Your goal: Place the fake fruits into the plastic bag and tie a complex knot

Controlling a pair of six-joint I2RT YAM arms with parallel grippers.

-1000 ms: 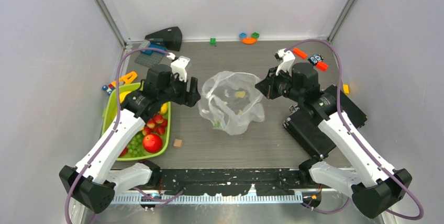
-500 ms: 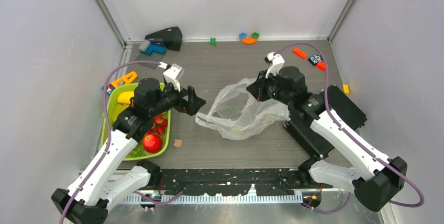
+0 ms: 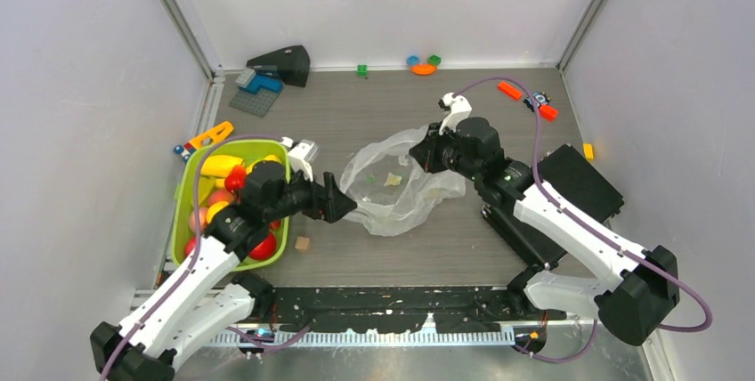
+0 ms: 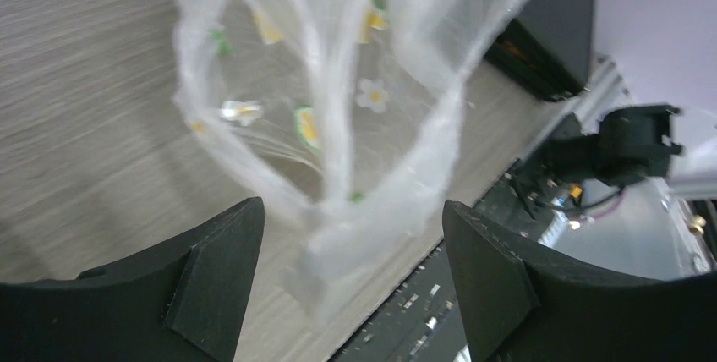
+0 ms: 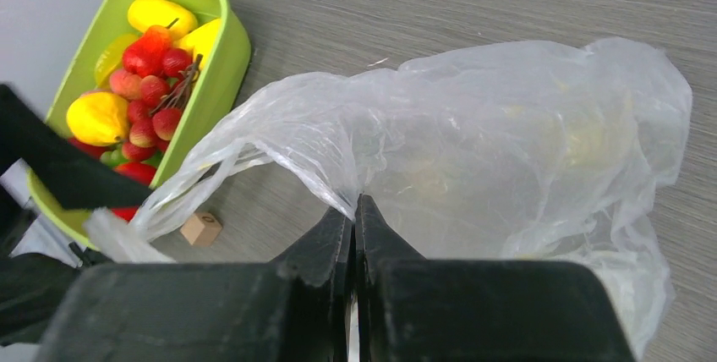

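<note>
The plastic bag [image 3: 396, 183] lies crumpled and see-through at the table's middle, printed with small flowers. My right gripper [image 3: 429, 153] is shut on its far rim [image 5: 355, 201], and the rest of the bag [image 5: 516, 150] spreads beyond the closed fingers. My left gripper [image 3: 344, 205] stands open at the bag's left edge. A limp loop of the bag [image 4: 355, 235] hangs between its wide-apart fingers [image 4: 216, 269] without being pinched. The fake fruits [image 5: 148, 91] fill the lime-green tray [image 3: 184, 187]: lemon [image 5: 100, 117], strawberries, red apple [image 3: 260, 246]. No knot shows.
A small wooden cube [image 3: 303, 243] lies beside the tray. A black box [image 3: 570, 187] sits under the right arm. Toy bricks lie along the back [image 3: 424, 64], back right [image 3: 527, 97] and back left [image 3: 256, 87], beside a black wedge [image 3: 281, 62].
My left gripper has come nearer and rightward, down to the bag's left edge, and opened wider. My right gripper has moved left with the rim, and the bag has changed shape.
</note>
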